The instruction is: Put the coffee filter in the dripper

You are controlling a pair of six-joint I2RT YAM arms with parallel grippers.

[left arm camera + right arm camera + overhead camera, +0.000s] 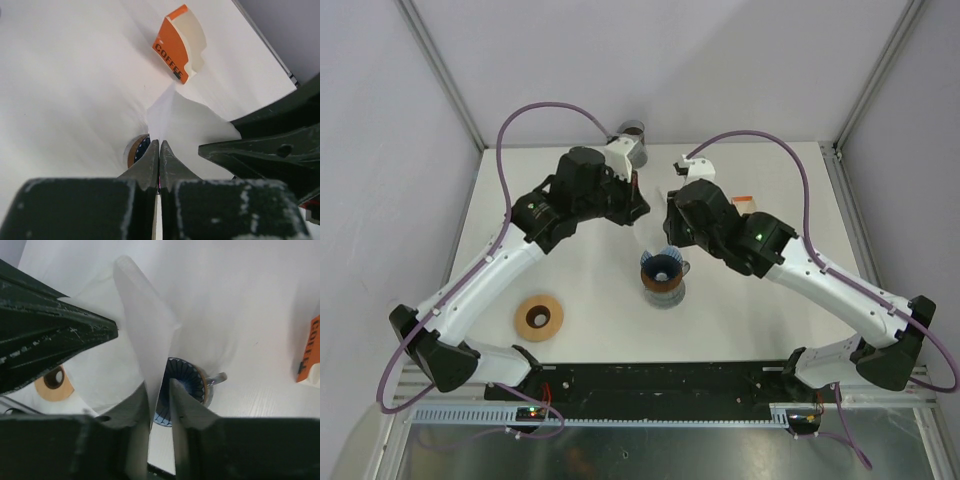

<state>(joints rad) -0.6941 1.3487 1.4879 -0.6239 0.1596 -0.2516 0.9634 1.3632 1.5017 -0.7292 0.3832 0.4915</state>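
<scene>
The white paper coffee filter [192, 122] hangs in the air between my two grippers, above the table. My left gripper [159, 142] is shut on one edge of it. In the right wrist view the filter [145, 335] runs down between the jaws of my right gripper [159, 383]. These stand slightly apart, the paper lying against the left finger with a gap to the right one. The blue ribbed dripper [187, 382] sits on a glass cup just below and in front of both grippers, also seen in the top view [661, 268]. It holds nothing.
An orange and white "COFFEE" filter box [177, 42] stands behind the grippers on the right. A brown ring-shaped holder [538, 317] lies at the front left. A grey cup [635, 130] stands at the far edge.
</scene>
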